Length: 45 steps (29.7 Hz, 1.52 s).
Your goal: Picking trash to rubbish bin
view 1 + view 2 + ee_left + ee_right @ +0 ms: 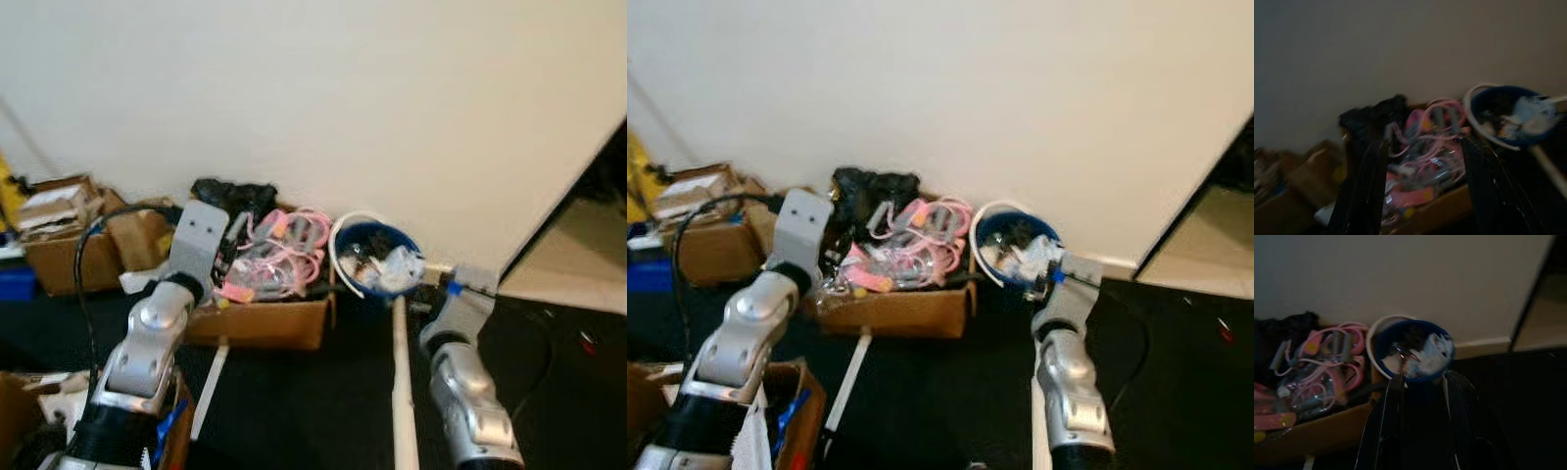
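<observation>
The blue rubbish bin (376,286) with a white rim stands against the wall, holding crumpled white trash (397,264). My right arm (460,313) reaches toward the bin's right side. In the right wrist view my right gripper (1423,376) is open just short of the bin (1410,350), nothing between its fingers (1388,421). My left arm (196,240) is raised over a cardboard box of pink cords. In the left wrist view my left gripper (1422,144) is wide open above the pink clutter (1425,161), empty.
The cardboard box (260,323) of pink cords and plastic sits left of the bin, a black bag (230,194) behind it. More cardboard boxes (69,255) stand at far left. A white strip (402,392) lies on the dark floor. A doorway (588,235) opens at right.
</observation>
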Motion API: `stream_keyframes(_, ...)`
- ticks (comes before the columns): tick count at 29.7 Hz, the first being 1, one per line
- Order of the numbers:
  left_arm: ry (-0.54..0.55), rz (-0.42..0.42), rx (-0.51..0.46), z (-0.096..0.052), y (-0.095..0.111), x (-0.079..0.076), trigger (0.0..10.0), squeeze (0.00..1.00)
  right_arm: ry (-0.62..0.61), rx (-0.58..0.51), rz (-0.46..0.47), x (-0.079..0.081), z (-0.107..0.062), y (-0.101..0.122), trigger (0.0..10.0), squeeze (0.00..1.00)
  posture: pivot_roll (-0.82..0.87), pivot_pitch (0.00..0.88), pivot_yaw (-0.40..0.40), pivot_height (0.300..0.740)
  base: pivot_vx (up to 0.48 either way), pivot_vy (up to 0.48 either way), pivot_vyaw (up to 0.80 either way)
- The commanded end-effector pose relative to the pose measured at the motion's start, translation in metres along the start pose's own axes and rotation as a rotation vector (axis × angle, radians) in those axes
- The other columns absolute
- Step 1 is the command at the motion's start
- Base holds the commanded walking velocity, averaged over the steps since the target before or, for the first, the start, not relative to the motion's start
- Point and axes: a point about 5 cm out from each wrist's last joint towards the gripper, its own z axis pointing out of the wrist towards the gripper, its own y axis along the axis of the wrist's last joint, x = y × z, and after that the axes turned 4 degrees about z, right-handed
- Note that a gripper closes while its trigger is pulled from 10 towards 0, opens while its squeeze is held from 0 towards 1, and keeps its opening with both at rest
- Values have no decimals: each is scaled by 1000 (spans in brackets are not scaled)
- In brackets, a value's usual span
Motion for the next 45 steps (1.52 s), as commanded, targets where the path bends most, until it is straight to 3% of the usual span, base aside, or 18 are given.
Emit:
stream_keyframes(1,-9,-4,11,-2,-4,-2,10000,0,-3,30,-1,-1,-3,-7,10000,0,-23,126,25,740,0,0,-800)
stream_keyframes(45,-6,-1,-7,-1,-2,0,10000,0,-23,43,-13,-7,1,-8,10000,0,-30,148,26,740,0,0,-800)
